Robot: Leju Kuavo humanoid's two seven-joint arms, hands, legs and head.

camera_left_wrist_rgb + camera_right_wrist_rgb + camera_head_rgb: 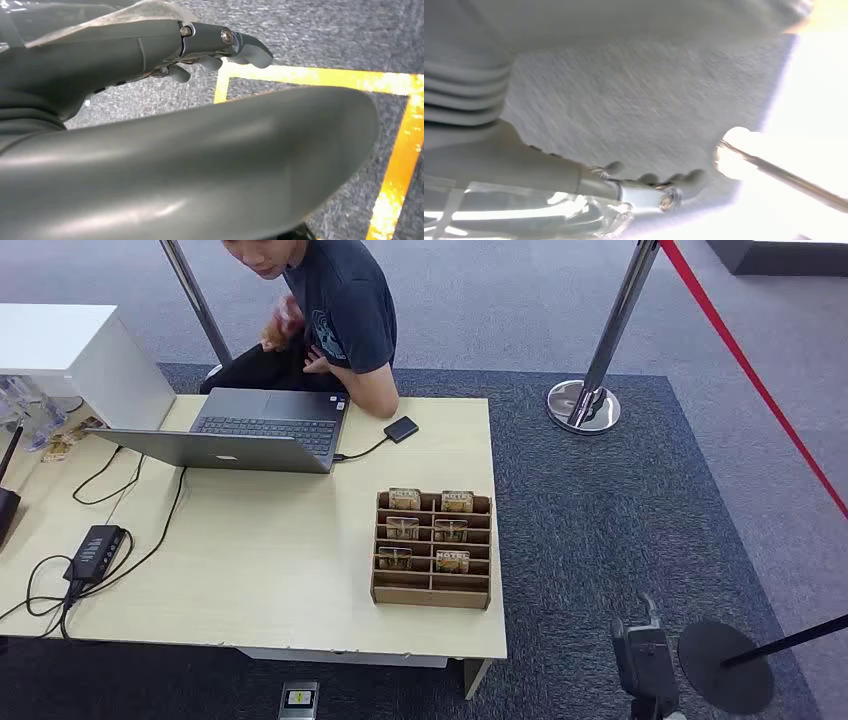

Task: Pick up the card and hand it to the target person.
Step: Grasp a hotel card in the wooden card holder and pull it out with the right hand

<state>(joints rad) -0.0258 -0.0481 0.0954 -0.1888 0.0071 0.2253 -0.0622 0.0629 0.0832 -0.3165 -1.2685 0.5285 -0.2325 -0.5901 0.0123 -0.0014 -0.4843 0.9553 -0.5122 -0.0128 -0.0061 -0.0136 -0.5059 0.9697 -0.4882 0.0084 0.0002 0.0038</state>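
While the tabletop (270, 570) carries a laptop (250, 430) beyond the wooden rack (432, 548), the cards (404, 499) sit in the rack's slots. Away from the rack, over carpet, each robot hand, left (220, 47) and right (649, 182), holds nothing, fingers loosely apart.

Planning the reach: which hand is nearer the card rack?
Right. The right hand hangs just beyond the table's near right corner, close to the card rack; the left hand hangs over carpet.

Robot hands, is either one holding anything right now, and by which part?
Nothing is held. The left hand and right hand hang over carpet with bare fingers; the cards sit in the wooden rack.
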